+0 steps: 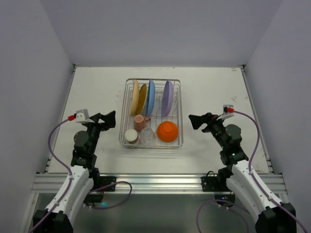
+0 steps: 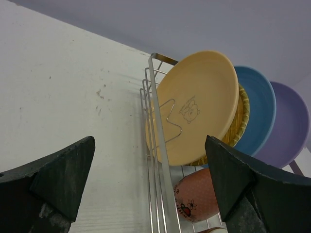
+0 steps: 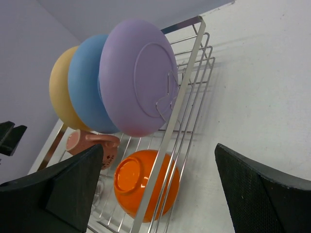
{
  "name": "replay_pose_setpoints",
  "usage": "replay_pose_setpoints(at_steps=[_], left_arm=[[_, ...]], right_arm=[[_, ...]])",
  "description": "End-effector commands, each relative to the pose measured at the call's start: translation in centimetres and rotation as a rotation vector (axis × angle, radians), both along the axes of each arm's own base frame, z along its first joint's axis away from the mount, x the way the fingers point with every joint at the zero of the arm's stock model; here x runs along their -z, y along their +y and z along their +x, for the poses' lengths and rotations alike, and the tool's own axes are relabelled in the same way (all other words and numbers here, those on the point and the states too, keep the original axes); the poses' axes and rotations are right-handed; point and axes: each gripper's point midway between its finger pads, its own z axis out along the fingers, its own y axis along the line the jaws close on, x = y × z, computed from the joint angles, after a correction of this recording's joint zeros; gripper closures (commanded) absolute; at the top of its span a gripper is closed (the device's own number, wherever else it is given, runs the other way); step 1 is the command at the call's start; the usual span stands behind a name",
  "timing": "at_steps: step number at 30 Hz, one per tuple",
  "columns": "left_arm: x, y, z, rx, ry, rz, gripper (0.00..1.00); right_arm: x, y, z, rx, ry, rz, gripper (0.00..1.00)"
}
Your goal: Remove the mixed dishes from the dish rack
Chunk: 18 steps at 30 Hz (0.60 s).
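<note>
The silver wire dish rack stands mid-table. Upright in its far half are a tan plate, a yellow plate, a light-blue plate and a lavender plate. In its near half are a pink mug, a cream cup, a clear glass and an upturned orange bowl. My left gripper is open and empty, left of the rack. My right gripper is open and empty, right of it. The left wrist view shows the tan plate; the right wrist view shows the bowl.
The white table is walled by pale panels at the left, right and back. An aluminium rail runs along the near edge by the arm bases.
</note>
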Motion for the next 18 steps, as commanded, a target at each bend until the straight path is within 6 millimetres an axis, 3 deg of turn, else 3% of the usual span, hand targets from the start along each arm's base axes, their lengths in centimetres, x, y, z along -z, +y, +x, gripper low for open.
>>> replay_pose_setpoints(at_steps=[1, 18], left_arm=[[-1.47, -0.4, -0.1, 0.022, -0.059, 0.014, 0.0], [-1.39, -0.47, -0.09, 0.025, -0.057, 0.009, 0.0]], right_arm=[[-1.44, -0.33, 0.11, 0.015, -0.049, -0.002, 0.01], [-1.51, -1.05, 0.35, 0.063, -0.047, 0.01, 0.01]])
